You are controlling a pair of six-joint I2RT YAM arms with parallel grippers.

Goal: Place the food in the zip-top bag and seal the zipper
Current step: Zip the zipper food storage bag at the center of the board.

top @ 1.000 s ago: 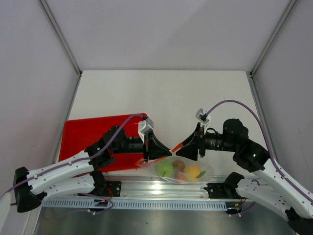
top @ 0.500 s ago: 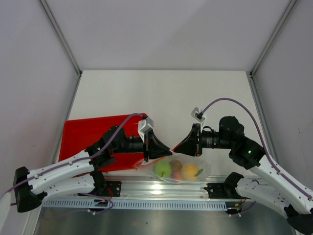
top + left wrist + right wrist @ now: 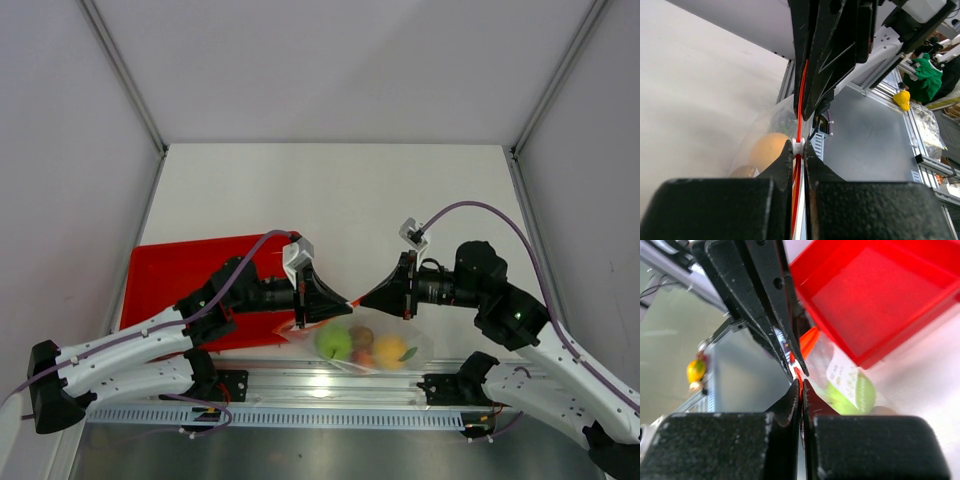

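Note:
The zip-top bag point(image 3: 415, 346) hangs clear and soft at the table's near edge. Inside it are the green apple point(image 3: 333, 343), a yellow-orange fruit point(image 3: 391, 349), a brown one point(image 3: 362, 335) and a peach point(image 3: 366, 358). My left gripper point(image 3: 347, 302) is shut on the zipper point(image 3: 799, 120), its tips right at the white slider point(image 3: 798, 146). Facing it tip to tip, my right gripper point(image 3: 364, 298) is shut on the same red-orange strip point(image 3: 798, 374). The right wrist view shows the apple point(image 3: 860, 392) through the plastic just beyond the pinch.
A red tray point(image 3: 180, 275) lies on the left, under and behind the left arm. A metal rail point(image 3: 300, 414) and the arm bases run along the near edge below the bag. White walls close the table on three sides.
The right gripper's jaws, open a second ago, have closed on the zipper beside the left gripper's tips. The left gripper has kept its grip in place.

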